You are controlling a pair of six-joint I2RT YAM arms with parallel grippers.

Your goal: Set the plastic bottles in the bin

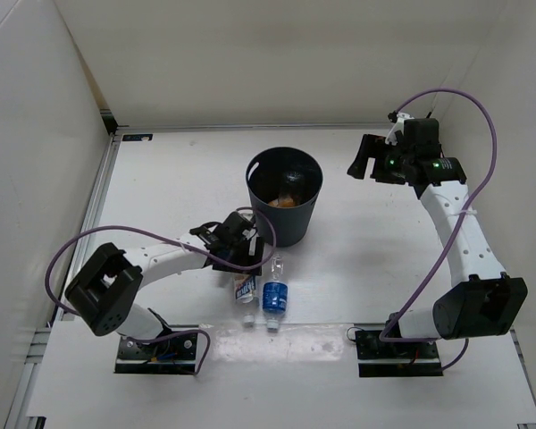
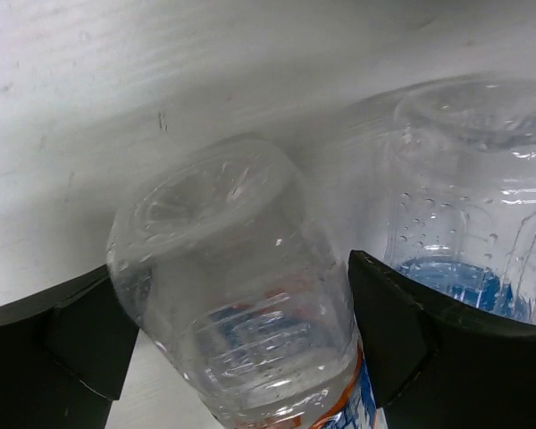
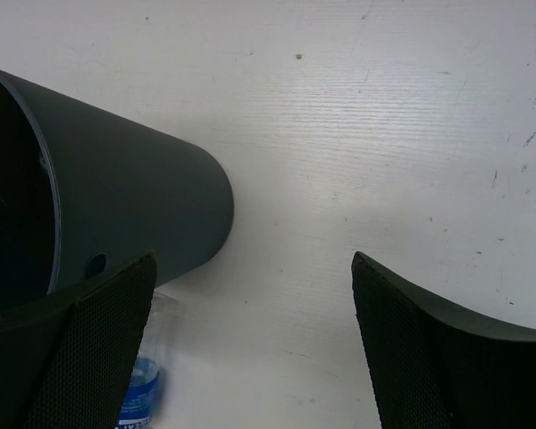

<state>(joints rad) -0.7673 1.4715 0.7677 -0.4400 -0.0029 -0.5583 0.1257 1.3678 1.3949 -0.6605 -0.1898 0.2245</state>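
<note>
- Bottle with white-blue label (image 1: 245,288) and blue-label bottle (image 1: 274,297) lie near the bin (image 1: 284,192), from above.
- Left wrist: left gripper (image 2: 230,268) spread around the white-blue one; a squeeze may roll it away.
- Right wrist: right gripper (image 3: 255,259) spread, empty, by the bin.

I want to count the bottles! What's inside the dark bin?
An orange bottle lies at the bottom of the bin. The rest of the inside is too dark to make out, and the near wall hides part of the floor.

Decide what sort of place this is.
Probably a robot lab test bench: two robot arms bolted to a white table, plain white panels around it, a bin and bottles laid out.
</note>
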